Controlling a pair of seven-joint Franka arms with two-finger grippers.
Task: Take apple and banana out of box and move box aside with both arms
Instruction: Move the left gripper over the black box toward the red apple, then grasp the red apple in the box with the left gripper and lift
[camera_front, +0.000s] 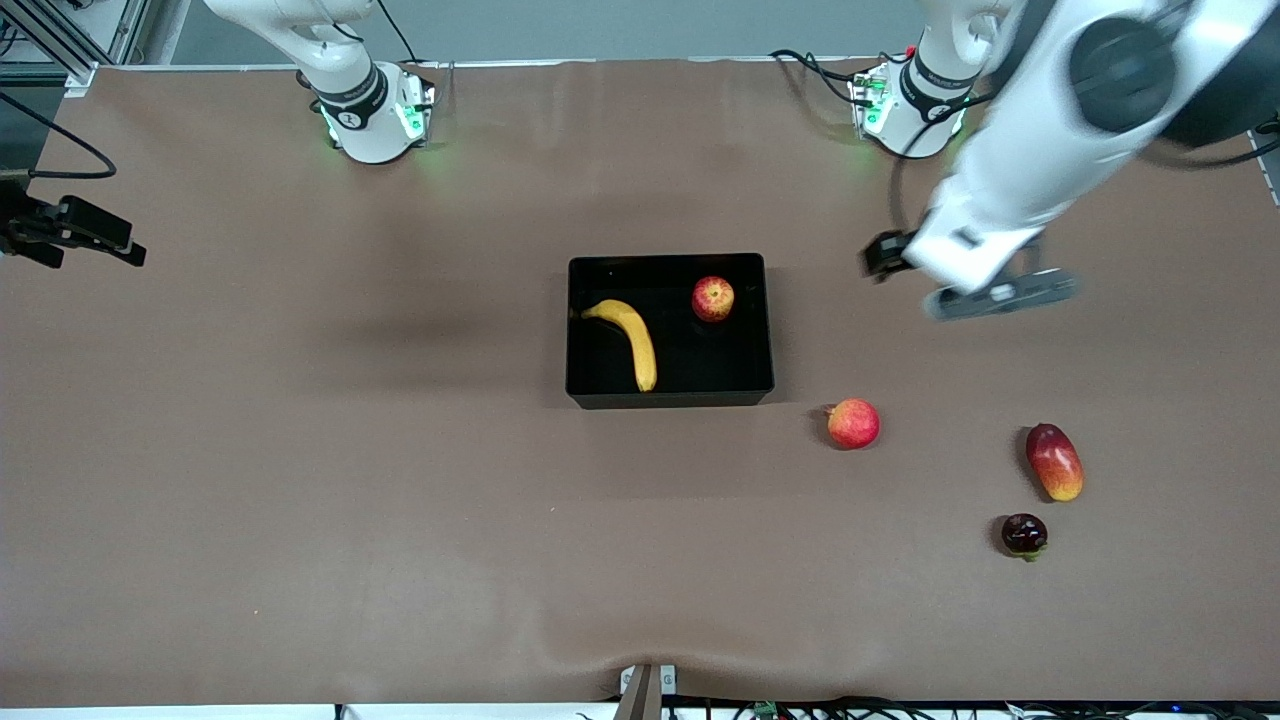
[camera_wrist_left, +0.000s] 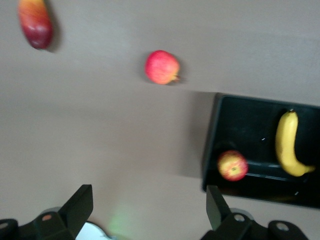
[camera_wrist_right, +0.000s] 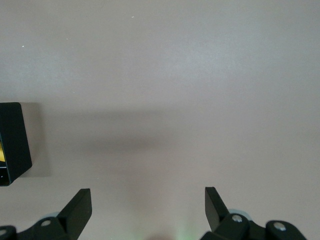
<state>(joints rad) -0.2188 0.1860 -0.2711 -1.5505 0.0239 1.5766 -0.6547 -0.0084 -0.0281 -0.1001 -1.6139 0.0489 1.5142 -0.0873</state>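
Observation:
The black box (camera_front: 670, 385) sits mid-table. A yellow banana (camera_front: 630, 340) and a red apple with yellowish patches (camera_front: 713, 298) lie in it. A red pomegranate (camera_front: 853, 423) lies on the table just outside the box, nearer the front camera, toward the left arm's end. My left gripper (camera_front: 1000, 295) is open and empty, up over bare table beside the box at the left arm's end. Its wrist view shows the left gripper (camera_wrist_left: 150, 200), the box (camera_wrist_left: 250, 130), banana (camera_wrist_left: 289, 145), apple and pomegranate. My right gripper (camera_wrist_right: 147, 200) is open and empty over bare table; the box's corner (camera_wrist_right: 12, 140) shows.
An oval red-and-yellow mango (camera_front: 1054, 461) and a small dark purple fruit (camera_front: 1024, 534) lie toward the left arm's end, nearer the front camera than the box. The mango also shows in the left wrist view (camera_wrist_left: 35, 22). My right gripper (camera_front: 70, 232) sticks in at the right arm's end.

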